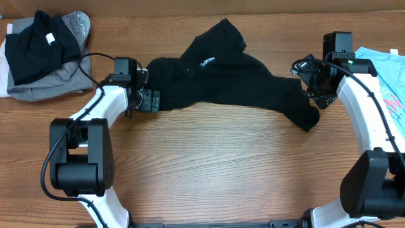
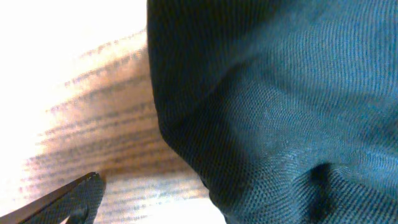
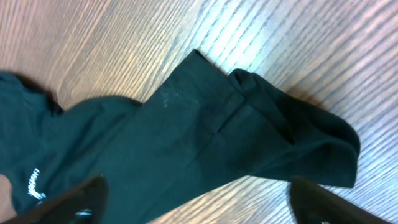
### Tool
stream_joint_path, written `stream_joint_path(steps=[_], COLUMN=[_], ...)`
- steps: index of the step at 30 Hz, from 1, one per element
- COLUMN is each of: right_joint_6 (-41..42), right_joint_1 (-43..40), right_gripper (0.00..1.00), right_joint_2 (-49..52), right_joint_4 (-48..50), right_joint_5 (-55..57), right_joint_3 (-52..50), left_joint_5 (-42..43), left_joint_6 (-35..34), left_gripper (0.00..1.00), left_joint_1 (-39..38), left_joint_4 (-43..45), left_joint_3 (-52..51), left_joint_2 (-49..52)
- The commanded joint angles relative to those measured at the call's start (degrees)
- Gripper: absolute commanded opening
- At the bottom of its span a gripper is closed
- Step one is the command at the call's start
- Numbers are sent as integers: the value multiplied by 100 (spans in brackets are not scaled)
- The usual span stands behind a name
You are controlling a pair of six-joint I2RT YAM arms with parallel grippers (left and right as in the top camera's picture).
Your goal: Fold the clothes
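Across mid-table, black T-shirt (image 1: 234, 79) bears small white lettering (image 1: 207, 61), unreadable.

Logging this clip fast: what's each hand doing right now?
Left hand: open at the edge of the black T-shirt, holding nothing.
Right hand: open above it, holding nothing.

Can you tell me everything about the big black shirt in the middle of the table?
The black T-shirt is soft knit cloth with small white lettering. It lies crumpled and unfolded on the wooden table, stretched sideways, one part poking toward the back, a hemmed end bunched at the right. The left gripper is open at its left edge, the right gripper open over its right end; neither visibly holds it.
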Motion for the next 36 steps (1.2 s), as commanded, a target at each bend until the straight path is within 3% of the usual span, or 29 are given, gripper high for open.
stream_joint_path(steps=[1,5,10,11,12,13,17,24,30,36], right_joint_6=[11,11,11,11,11,11,9,-63,-1886,-2280], right_joint_1=[-13,-13,-13,-13,-13,-13,-13,-13,-13,-164], right_gripper=[90,90,95,95,96,96,96,100,100,100], right_joint_2=[-20,-20,-20,-20,-20,-20,-20,-20,28,514], right_joint_4=[4,-2,11,15,15,15,-13,28,1056,1451], right_joint_5=[17,17,20,20,22,28,179,407,214,555], right_joint_3=[2,2,2,2,2,2,2,2,2,2], left_joint_5=[315,901,1012,1005,992,986,984,966,684,684], left_joint_6=[107,15,22,26,24,24,26,15,-494,-494], left_gripper=[100,100,100,86,59,41,4,4,4,4], left_joint_1=[-31,-33,-33,-33,-33,-33,-33,-26,-22,-22], left_joint_4=[98,208,199,179,173,175,199,197,284,302], left_joint_3=[-107,-107,-107,-107,-109,-109,-109,-103,-98,-98], left_joint_2=[334,334,334,334,334,334,334,332,332,332])
